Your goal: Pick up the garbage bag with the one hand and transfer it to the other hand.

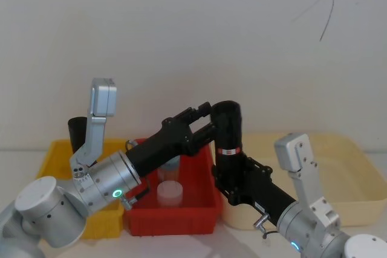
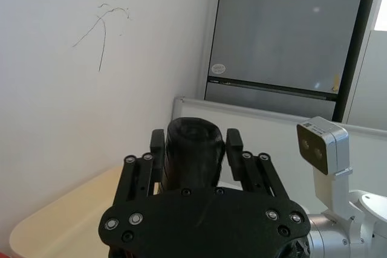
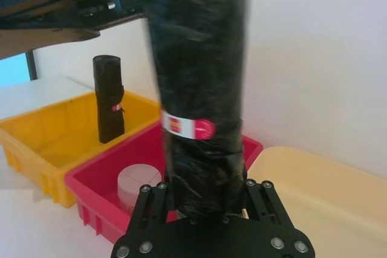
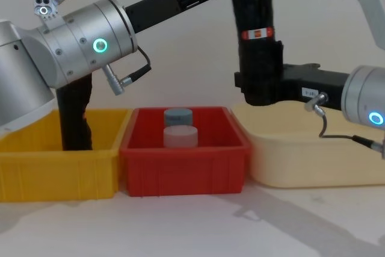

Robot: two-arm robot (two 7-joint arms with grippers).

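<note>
Left tool [image 1: 211,118], from 8 o'clock, clamps the garbage bag [image 1: 228,130] near its top; right tool [image 1: 231,170], from 4 o'clock, clamps its bottom.

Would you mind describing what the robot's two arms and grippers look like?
Both arms are thick silver cylinders, each with a glowing ring light, ending in black grippers with slim fingers. The left gripper has a cable with a silver plug; the right gripper has one too, plus a small white label. Each wrist carries a silver camera bracket.
</note>
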